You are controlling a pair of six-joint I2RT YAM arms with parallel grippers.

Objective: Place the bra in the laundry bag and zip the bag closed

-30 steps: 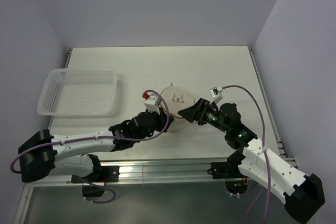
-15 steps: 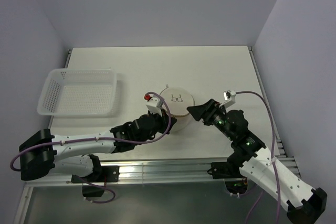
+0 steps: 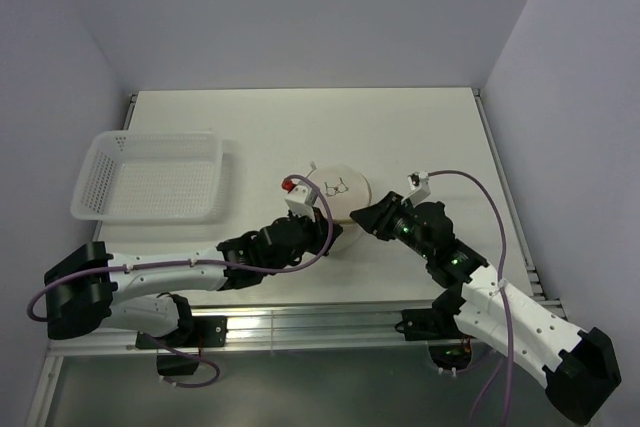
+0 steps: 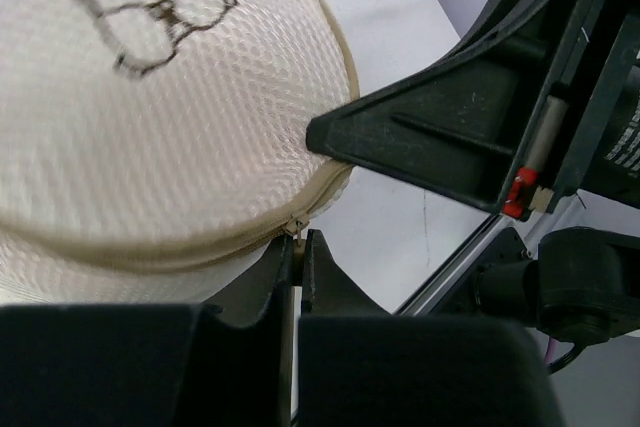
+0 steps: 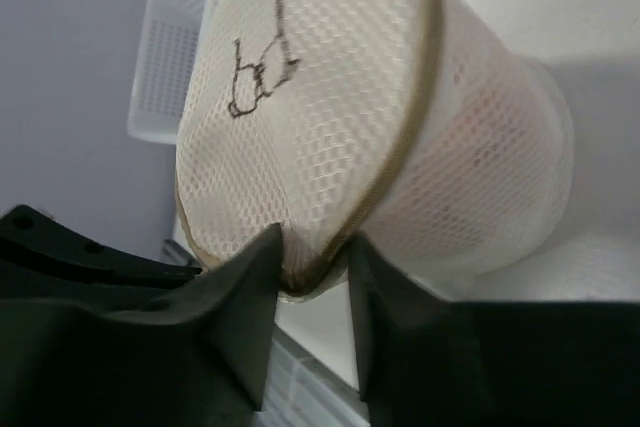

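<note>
The laundry bag (image 3: 338, 191), a round white mesh drum with a dark drawn mark on its top face, stands mid-table. My left gripper (image 3: 326, 231) is at its near side, shut on the small metal zipper pull (image 4: 293, 231) on the beige rim seam. My right gripper (image 3: 362, 215) comes in from the right, and its jaws are closing on a fold of the bag's rim (image 5: 312, 265). The right gripper's fingers (image 4: 440, 137) press the bag (image 4: 150, 117) in the left wrist view. The bra is hidden; only a faint pink tint shows through the mesh (image 5: 480, 187).
A white perforated plastic basket (image 3: 150, 179) sits at the left of the table, also visible behind the bag (image 5: 170, 67) in the right wrist view. The table's metal front rail (image 3: 320, 325) runs just behind both arms.
The right gripper, open and drawn back from the bag half a second ago, has moved back in and is closing on the rim. The left gripper stayed shut on the zipper pull, shifting slightly right.
</note>
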